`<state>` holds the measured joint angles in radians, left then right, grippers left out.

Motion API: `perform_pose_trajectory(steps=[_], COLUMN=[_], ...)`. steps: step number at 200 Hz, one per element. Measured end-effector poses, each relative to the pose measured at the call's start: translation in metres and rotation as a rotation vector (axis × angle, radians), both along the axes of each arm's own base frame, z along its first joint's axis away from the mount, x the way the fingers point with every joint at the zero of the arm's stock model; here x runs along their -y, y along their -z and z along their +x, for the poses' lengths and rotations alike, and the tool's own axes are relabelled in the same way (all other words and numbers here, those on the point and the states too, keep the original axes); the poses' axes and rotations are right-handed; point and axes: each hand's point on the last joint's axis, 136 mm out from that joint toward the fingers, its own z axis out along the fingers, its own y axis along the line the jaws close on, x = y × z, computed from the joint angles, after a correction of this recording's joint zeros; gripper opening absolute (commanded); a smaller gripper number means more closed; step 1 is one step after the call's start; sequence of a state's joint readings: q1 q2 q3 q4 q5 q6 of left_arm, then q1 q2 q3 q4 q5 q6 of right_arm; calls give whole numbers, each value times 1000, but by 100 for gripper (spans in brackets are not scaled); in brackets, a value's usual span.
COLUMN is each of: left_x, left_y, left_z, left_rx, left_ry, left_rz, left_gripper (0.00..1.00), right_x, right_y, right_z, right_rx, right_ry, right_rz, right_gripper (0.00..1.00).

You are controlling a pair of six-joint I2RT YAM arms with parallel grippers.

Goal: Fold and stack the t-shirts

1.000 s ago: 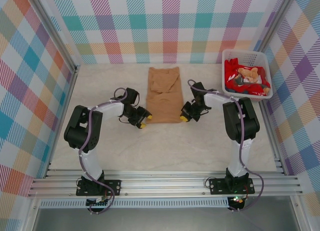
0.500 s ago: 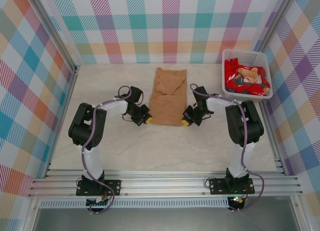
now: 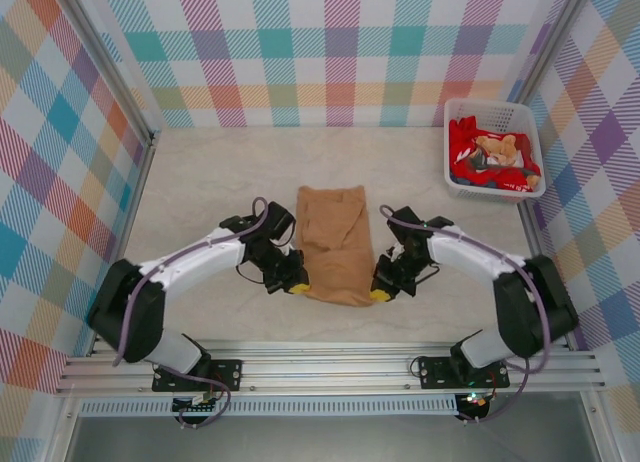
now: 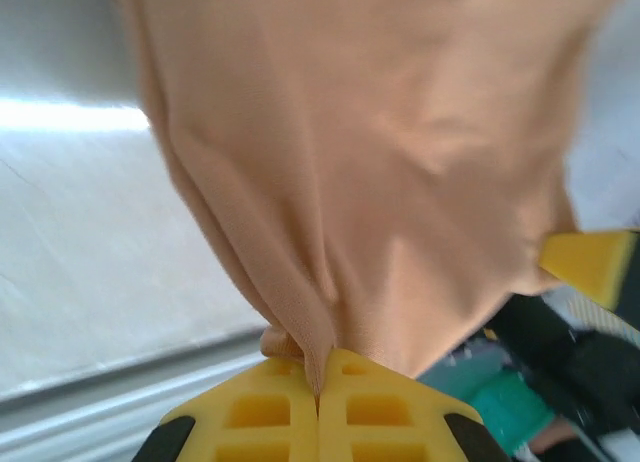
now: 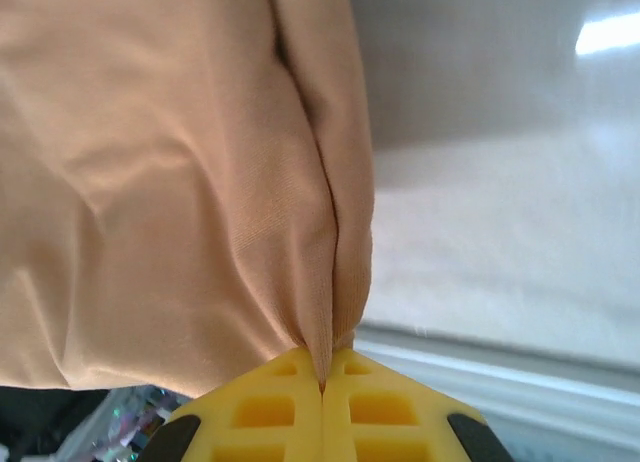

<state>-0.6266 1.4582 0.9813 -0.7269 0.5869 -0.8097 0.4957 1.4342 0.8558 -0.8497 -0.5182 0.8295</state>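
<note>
Both my pincers are clenched on cloth: my left pincer point(image 3: 297, 285) has its yellow fingers pressed together on the near left corner of the plain tan-brown folded cotton t-shirt point(image 3: 333, 242), and my right pincer point(image 3: 381, 293) is clamped the same way on the near right corner. In the left wrist view the two yellow pads point(image 4: 262, 412) meet with a pinch of tan fabric between them and the cloth fans out away from the tips. In the right wrist view it's the same, pads point(image 5: 385, 412) closed on a gathered fold, a deep crease running up the shirt from the pinch point. From the top the shirt sits mid-table between my two arms as a long narrow rectangle, its long side running from me towards the far wall. The far end is flat on the pale marbled tabletop point(image 3: 200, 182) and the near edge looks raised slightly where I hold it, sagging a bit in the middle. No print is visible on the side facing up. A white plastic lattice basket point(image 3: 490, 103) sits in the far right corner, well apart from the shirt, with bunched red cloth point(image 3: 468, 142) in it and a tan teddy bear on top. Plaid pastel walls point(image 3: 330, 52) surround the table
</note>
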Motion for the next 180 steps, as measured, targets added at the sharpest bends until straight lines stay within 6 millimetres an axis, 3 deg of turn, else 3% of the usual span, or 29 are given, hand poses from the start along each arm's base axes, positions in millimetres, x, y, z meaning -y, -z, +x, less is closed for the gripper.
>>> perform_pose_trajectory(steps=[30,75,122,153,180], left_x=[7,11,1,-10,-18], left_y=[-37,-68,-60,-48,-53], left_z=[5,40,88,116,139], left_rx=[60,99,52,19,24], left_ry=[-3,-115,-264,-336,-396], left_rz=[-69,-105,-88,-71,-89], left_gripper=[0,0,0,3,7], right_x=[4,5,1,-10,-19], right_y=[-44,-98,-110,-115,-123], right_z=[2,53,108,155,191], right_rx=[50,123,103,94,117], right_ry=[58,195,286,307,318], right_rz=[65,129,162,183,196], right_gripper=[0,0,0,0,0])
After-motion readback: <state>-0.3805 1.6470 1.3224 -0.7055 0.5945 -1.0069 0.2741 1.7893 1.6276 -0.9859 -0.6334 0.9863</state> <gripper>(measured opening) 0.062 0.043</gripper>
